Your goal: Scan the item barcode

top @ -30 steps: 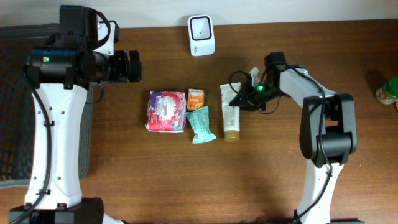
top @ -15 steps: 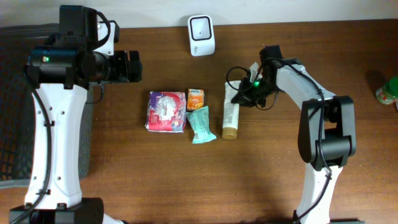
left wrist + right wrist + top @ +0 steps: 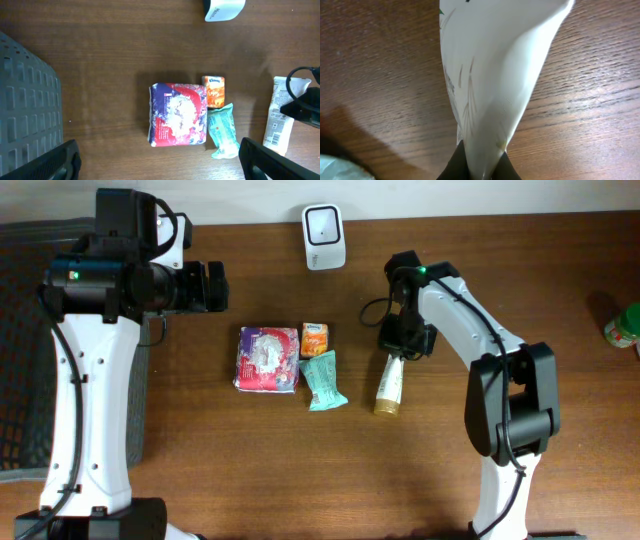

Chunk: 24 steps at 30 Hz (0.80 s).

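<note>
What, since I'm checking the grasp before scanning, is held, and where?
The right end effector pinches the white tube by its crimped end; left end effector holds nothing.

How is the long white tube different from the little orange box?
The tube is long and white with a gold cap; the orange box is short and boxy. The right hand pinches the tube's flat end; no hand holds the orange box. The tube is slanted; the orange box sits straight beside the purple pack. Both are over the brown table.

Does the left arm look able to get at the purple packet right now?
Probably yes: the left gripper is open and empty, nothing covers the purple packet, and the orange box sits beside it.
</note>
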### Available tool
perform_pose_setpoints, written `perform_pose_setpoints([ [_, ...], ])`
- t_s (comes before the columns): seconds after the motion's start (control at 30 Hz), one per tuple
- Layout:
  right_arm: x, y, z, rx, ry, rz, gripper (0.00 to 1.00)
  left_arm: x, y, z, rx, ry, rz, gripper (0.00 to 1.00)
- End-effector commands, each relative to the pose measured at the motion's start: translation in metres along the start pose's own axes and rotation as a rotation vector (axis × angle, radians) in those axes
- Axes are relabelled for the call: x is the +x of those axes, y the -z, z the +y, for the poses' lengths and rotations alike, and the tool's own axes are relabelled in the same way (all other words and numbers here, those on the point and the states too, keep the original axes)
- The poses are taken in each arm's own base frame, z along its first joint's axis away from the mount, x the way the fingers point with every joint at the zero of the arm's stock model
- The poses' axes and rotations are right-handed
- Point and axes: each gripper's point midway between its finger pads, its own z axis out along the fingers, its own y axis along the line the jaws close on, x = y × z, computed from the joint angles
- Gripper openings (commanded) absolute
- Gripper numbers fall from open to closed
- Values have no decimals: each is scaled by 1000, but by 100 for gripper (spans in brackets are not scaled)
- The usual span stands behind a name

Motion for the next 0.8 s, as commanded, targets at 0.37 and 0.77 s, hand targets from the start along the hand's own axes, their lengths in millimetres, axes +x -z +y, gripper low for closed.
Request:
perform_pose_setpoints([
  [0.37,18,-29,-7,87,27,22,39,-1,7,-1,10,-9,-18,99],
  [0.77,21,-32,16,-40,62,48,4,-1,7,-2,10,-9,-18,99],
])
